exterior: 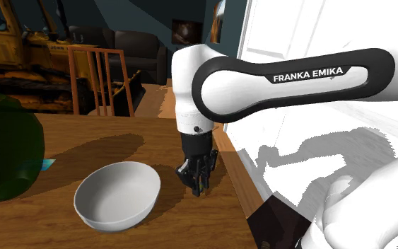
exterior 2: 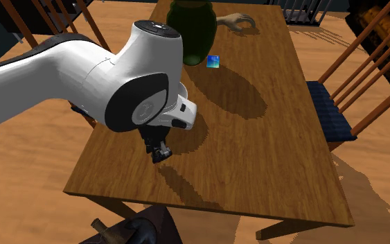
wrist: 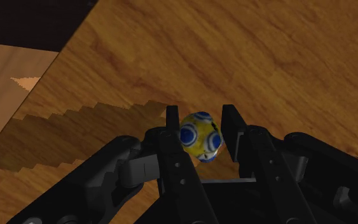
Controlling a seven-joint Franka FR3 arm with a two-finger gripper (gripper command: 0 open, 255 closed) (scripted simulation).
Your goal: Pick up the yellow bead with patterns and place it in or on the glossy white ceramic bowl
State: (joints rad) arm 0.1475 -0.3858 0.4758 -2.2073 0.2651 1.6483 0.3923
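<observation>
The bead [wrist: 201,137] is a yellow oval with blue-and-white ringed spots, clasped between the two tips of the gripper [wrist: 201,116] over the wooden table [wrist: 266,57]. The bowl [exterior: 112,212] is white, glossy, upright and empty, standing on the table just beside the gripper.

We look from close beside the arm [exterior: 282,78], down over the table [exterior: 119,141] toward 11 o'clock. Our second camera sits high and farther off, the arm entering from 9 o'clock. The wrist camera looks down from very near. All three share the table under the gripper [exterior: 199,185].
</observation>
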